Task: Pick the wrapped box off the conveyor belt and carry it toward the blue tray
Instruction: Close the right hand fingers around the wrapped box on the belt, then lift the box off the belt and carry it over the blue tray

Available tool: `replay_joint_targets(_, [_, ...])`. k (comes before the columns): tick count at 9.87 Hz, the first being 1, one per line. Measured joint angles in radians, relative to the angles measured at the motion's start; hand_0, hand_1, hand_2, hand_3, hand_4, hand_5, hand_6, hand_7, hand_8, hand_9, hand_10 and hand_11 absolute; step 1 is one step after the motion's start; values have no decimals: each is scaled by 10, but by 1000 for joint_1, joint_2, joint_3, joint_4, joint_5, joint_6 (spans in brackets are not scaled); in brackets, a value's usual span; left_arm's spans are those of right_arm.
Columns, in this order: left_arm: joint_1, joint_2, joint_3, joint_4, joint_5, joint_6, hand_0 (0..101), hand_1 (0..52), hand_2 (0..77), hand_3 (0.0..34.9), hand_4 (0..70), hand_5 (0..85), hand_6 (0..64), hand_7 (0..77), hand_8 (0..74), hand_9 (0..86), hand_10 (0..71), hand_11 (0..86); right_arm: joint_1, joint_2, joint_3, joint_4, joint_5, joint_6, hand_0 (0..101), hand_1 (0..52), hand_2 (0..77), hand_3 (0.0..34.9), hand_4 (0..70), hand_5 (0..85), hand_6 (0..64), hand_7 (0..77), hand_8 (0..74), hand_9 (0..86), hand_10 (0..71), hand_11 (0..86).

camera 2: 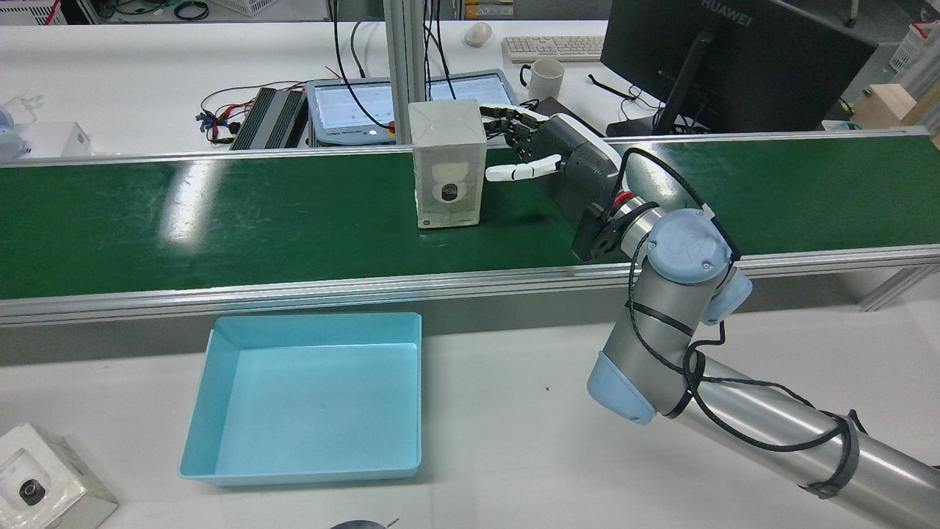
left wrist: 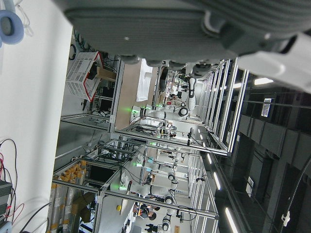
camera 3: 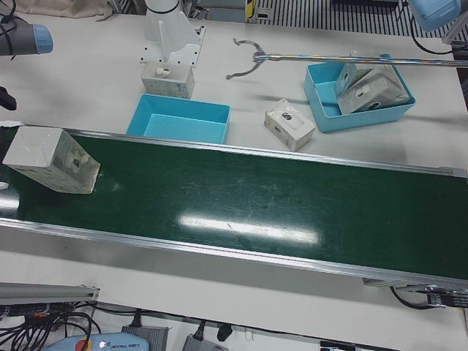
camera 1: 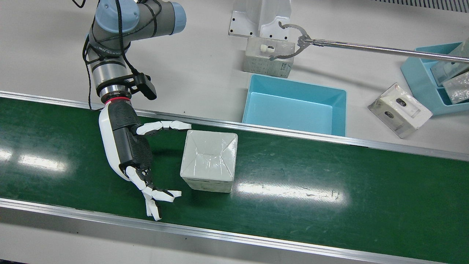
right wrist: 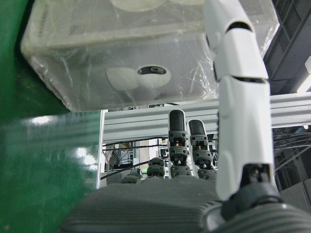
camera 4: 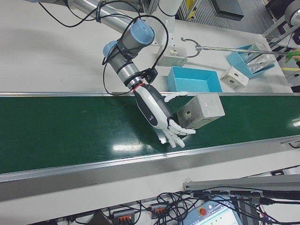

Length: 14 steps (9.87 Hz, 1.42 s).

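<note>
The wrapped box [camera 1: 209,160] stands upright on the green conveyor belt [camera 1: 329,176], a white device showing through its film [camera 2: 446,163]. My right hand [camera 1: 128,146] is open just beside it, on the box's left in the front view. The thumb [camera 1: 165,125] reaches to the box's far corner, and the other fingers [camera 1: 155,194] spread past its near side. No firm grip shows. The right hand view has the box [right wrist: 146,53] close ahead of the palm. The blue tray [camera 1: 289,112] lies empty just beyond the belt. The left hand's palm [left wrist: 160,26], thumb and fingertips show.
A long grabber tool [camera 1: 366,47] hangs open near another wrapped box [camera 1: 269,55] behind the tray. One loose box [camera 1: 400,110] and a second blue tray [camera 1: 417,77] holding boxes sit to the front view's right. The same loose box [camera 2: 44,485] rests near the rear view's bottom left corner.
</note>
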Motion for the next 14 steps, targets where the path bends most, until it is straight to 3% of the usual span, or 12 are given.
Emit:
replay_joint_targets(1, [0,0,0,0,0,0,0,0,11,0,0,11,5,5,5,5,5,5,-1,7,-3,0,0,-1,497,185,153,0,158,191,114,295,38,71,0,11])
replay_joint_targets(6, [0,0,0,0,0,0,0,0,11,0,0,11,5,5,5,5,5,5,-15,44,-21,-2,15,-12,506,185,164,0,180,202,125,311,38,71,0,11])
replay_joint_targets(7, [0,0,0,0,0,0,0,0,11,0,0,11,5,5,5,5,0,5,-20,48,-22,-13,19,-13,590,213,229,0,278,327,213,382,175,207,82,11])
replay_joint_targets(8, [0,0,0,0,0,0,0,0,11,0,0,11,5,5,5,5,0,5,-22,53,-21,-30,22,-14,590,175,262,0,278,327,213,382,175,207,82,11])
replay_joint_targets(9, [0,0,0,0,0,0,0,0,11,0,0,11,5,5,5,5,5,5,-23,57,-19,-41,23,-14,599,175,262,0,316,349,240,404,267,295,120,11])
replay_joint_targets(10, [0,0,0,0,0,0,0,0,11,0,0,11,5,5,5,5,5,5,-24,59,-15,-48,24,-14,599,175,262,0,316,349,240,404,267,295,120,11])
replay_joint_targets(11, [0,0,0,0,0,0,0,0,11,0,0,5,5,5,5,5,5,5,-24,58,-4,-53,24,-13,514,82,305,1,240,507,300,447,409,415,295,278])
replay_joint_targets(12, [0,0,0,0,0,0,0,0,11,0,0,5,5,5,5,5,5,5,-21,55,20,-60,24,-13,514,82,305,1,240,507,300,447,409,415,295,278])
replay_joint_targets(14, [0,0,0,0,0,0,0,0,5,0,0,11,5,5,5,5,5,5,-17,51,100,-98,25,-15,482,38,322,0,229,567,333,491,469,469,453,431])
